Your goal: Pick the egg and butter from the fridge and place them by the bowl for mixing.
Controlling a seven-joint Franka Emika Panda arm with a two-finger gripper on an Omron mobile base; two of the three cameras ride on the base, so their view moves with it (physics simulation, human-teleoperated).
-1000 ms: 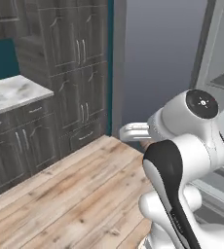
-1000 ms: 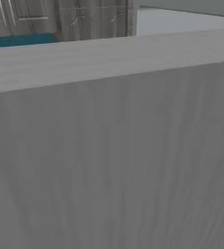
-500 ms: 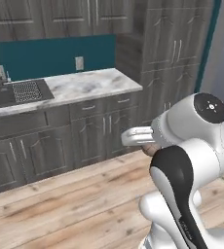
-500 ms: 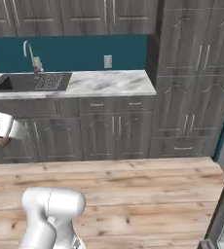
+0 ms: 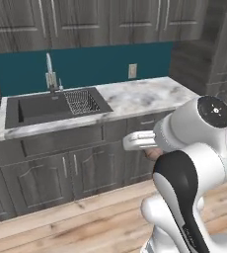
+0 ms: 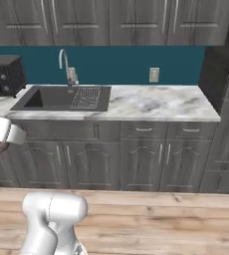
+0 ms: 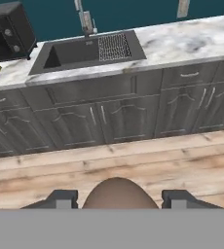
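The egg (image 7: pixel 120 193), a smooth reddish-brown rounded shape, is held between the two fingertips of the gripper (image 7: pixel 120 198) above the wooden floor (image 7: pixel 133 168), facing the sink (image 7: pixel 87 48) and marble counter (image 7: pixel 192 41). Both picks appear done; placing it by the bowl is judged outstanding.

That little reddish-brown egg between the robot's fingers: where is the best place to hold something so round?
Across its widest middle, one finger on each side, as the gripper holds it in the hand view. The small reddish-brown egg is smooth and rounded, so pads placed off-centre would probably squeeze it out. Flanking the bulge from opposite sides looks the steadiest grip.
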